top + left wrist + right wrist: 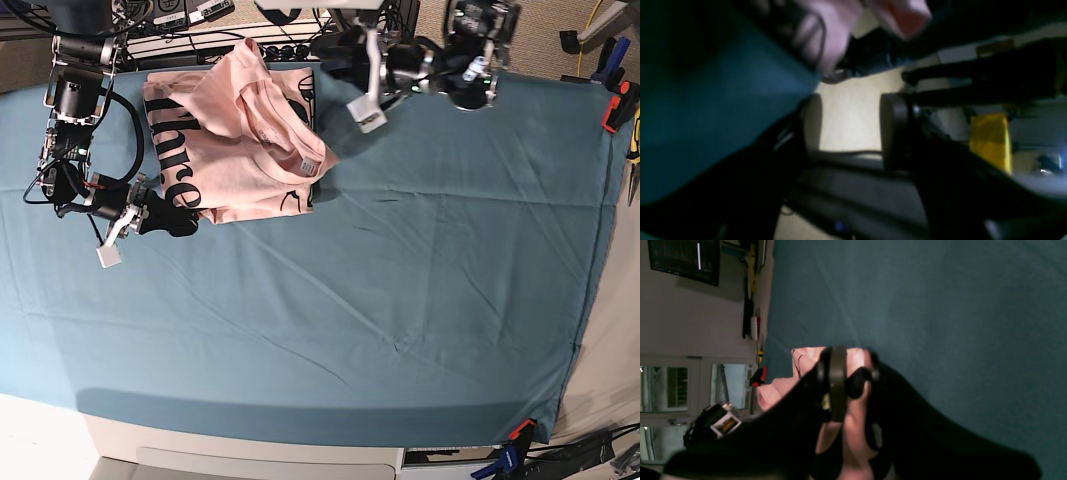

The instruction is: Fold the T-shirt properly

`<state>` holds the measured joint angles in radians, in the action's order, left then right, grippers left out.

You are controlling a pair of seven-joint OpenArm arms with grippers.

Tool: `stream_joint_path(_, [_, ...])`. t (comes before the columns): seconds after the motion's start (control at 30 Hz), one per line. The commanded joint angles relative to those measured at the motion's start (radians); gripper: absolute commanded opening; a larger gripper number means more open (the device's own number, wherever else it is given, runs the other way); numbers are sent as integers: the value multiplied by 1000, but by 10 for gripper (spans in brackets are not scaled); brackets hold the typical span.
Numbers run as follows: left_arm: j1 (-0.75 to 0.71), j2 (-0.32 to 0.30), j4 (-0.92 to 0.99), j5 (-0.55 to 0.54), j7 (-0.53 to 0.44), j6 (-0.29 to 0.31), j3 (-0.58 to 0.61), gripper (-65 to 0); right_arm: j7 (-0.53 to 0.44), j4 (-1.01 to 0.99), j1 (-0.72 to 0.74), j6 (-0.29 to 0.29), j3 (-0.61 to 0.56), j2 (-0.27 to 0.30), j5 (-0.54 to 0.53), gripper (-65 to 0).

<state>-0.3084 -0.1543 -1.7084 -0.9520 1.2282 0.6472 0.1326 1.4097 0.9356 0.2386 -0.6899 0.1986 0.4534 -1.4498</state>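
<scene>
The pale pink T-shirt (250, 140) lies partly folded at the table's back left, with black lettering showing along its left side. My right gripper (185, 220) is at the shirt's front left corner. In the right wrist view, the right gripper (855, 356) is shut on pink fabric (853, 426), well above the teal cloth (940, 323). My left gripper (332, 50) hovers at the back edge beside the shirt's right side. In the left wrist view, the left gripper (850, 100) is open and empty, and the shirt (833, 33) hangs blurred beyond its fingers.
The teal table cloth (400, 300) covers the table. Orange clamps (612, 105) hold it at the right edge, and another clamp (517, 432) at the front right corner. Cables and equipment (190, 30) line the back edge. A yellow object (990, 140) stands off the table.
</scene>
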Motion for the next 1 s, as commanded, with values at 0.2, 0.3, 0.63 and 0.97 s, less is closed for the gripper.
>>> stream_joint_path(0.2, [50, 76, -15, 281, -103, -199, 0, -357, -13, 14, 24, -8, 4, -8, -34, -563])
stream_joint_path(0.3, [50, 76, -15, 291, -103, -206, 2, -353, -13, 14, 24, -8, 4, -23, -34, -563])
stream_joint_path(0.63, [-3, 76, -15, 256, -97, -202, 2, -353, -13, 14, 24, -8, 4, -56, -34, -563])
stream_joint_path(0.97, [-16, 85, -15, 235, -92, -191, 3, -353, -13, 14, 24, -8, 4, -57, -34, -563])
